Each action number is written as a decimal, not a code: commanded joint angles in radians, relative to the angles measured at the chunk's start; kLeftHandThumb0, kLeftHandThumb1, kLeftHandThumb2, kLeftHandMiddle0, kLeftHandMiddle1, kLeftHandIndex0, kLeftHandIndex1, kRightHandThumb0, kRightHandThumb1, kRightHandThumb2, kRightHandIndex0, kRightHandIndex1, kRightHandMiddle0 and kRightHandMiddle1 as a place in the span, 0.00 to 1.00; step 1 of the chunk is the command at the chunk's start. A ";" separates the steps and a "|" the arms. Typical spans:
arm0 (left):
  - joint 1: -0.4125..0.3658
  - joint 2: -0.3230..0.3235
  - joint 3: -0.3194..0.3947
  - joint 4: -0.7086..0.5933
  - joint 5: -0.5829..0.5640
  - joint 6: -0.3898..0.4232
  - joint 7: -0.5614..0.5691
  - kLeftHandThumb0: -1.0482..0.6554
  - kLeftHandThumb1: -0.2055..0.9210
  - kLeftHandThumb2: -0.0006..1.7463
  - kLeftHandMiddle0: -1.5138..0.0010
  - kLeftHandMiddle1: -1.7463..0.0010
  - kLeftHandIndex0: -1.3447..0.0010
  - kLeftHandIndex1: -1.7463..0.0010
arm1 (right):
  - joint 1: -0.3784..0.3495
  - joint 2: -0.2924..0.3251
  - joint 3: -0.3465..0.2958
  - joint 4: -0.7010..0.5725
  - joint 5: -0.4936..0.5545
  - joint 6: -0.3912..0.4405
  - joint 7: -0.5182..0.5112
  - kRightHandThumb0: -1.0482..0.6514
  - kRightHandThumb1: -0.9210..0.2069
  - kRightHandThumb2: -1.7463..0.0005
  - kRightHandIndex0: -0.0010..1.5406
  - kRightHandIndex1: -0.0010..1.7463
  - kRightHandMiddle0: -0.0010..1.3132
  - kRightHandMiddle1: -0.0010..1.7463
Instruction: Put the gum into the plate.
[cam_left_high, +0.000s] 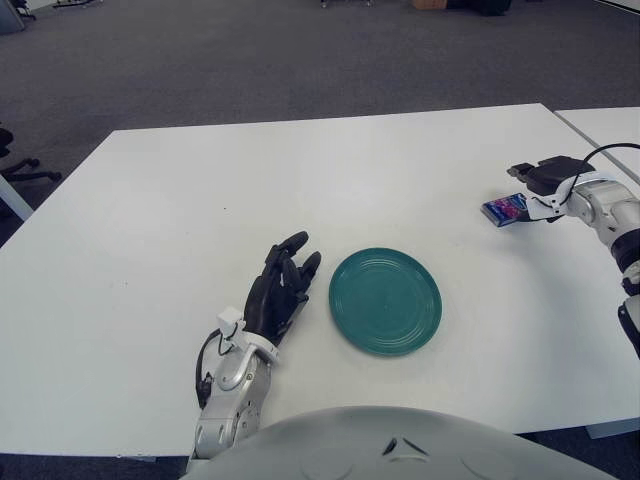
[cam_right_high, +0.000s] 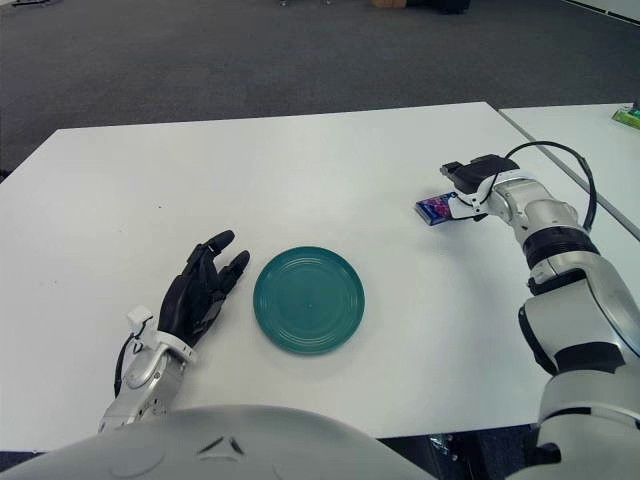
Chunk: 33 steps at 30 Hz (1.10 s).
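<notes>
The gum (cam_left_high: 502, 210), a small blue and purple pack, is at the right side of the white table (cam_left_high: 300, 180). My right hand (cam_left_high: 524, 194) is open at the pack's right end, and the pack sticks out to the left of the fingers, on the table top. The green plate (cam_left_high: 385, 300) lies empty near the front middle of the table, well to the left of the gum. My left hand (cam_left_high: 283, 285) shows just left of the plate with its black fingers spread, holding nothing.
A second white table (cam_left_high: 605, 125) adjoins at the far right, with a narrow gap between them. A black cable (cam_left_high: 610, 150) loops over my right wrist. Grey carpet lies beyond the table's far edge.
</notes>
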 joint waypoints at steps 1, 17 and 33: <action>0.001 0.007 0.006 -0.015 -0.008 0.002 -0.011 0.11 1.00 0.52 0.68 0.95 1.00 0.55 | 0.006 0.022 -0.002 0.016 0.020 0.012 -0.012 0.00 0.00 0.72 0.15 0.03 0.00 0.19; 0.022 0.021 0.007 -0.048 -0.021 0.011 -0.013 0.11 1.00 0.52 0.68 0.95 1.00 0.55 | 0.030 0.085 0.020 0.142 0.037 0.045 -0.080 0.00 0.00 0.71 0.09 0.00 0.00 0.19; 0.032 0.036 0.018 -0.073 -0.037 0.028 -0.016 0.11 1.00 0.52 0.68 0.95 1.00 0.55 | 0.071 0.077 0.044 0.159 0.045 0.029 -0.112 0.00 0.00 0.76 0.12 0.02 0.00 0.24</action>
